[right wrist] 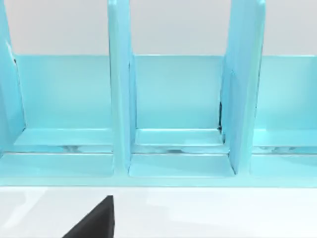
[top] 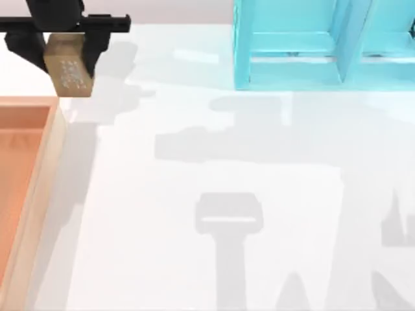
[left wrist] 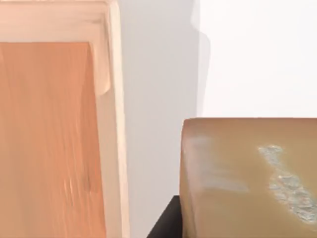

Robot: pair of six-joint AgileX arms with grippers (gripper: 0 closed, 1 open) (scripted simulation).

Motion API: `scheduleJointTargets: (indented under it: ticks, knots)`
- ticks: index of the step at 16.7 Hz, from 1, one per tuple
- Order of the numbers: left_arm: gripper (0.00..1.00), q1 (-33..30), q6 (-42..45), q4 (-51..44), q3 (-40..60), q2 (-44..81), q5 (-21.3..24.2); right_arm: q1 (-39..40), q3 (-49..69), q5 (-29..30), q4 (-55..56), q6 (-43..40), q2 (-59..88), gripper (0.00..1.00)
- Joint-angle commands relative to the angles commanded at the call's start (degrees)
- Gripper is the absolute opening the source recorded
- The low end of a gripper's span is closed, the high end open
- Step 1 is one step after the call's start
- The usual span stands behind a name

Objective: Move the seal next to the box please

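Clamping the seal [top: 67,70] by its sides near the box [top: 47,170], the left hand [top: 65,40] grips a stiff, light, probably slick block.

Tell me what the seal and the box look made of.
Seal: golden-brown block, smooth satin faces with whitish speckled patches; could be wood or resin, hard to tell. Box: looks wooden, streaky grain on the orange floor and a pale matte rim.
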Motion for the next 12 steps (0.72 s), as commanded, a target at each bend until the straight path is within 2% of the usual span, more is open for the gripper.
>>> scheduleJointTargets:
  ticks: [3, 9, 12]
  knots:
    - [0.00, 0.1, 0.0, 3.7, -4.1, -1.1, 0.1, 0.0, 0.0, 0.0, 0.0, 0.0, 0.0, 1.00]
    - [0.00, 0.3, 0.0, 15.7, -20.1, -3.9, 0.1, 0.0, 0.0, 0.0, 0.0, 0.0, 0.0, 1.00]
    - [0.00, 0.4, 0.1, 18.0, -22.5, -4.4, 0.1, 0.0, 0.0, 0.0, 0.0, 0.0, 0.0, 1.00]
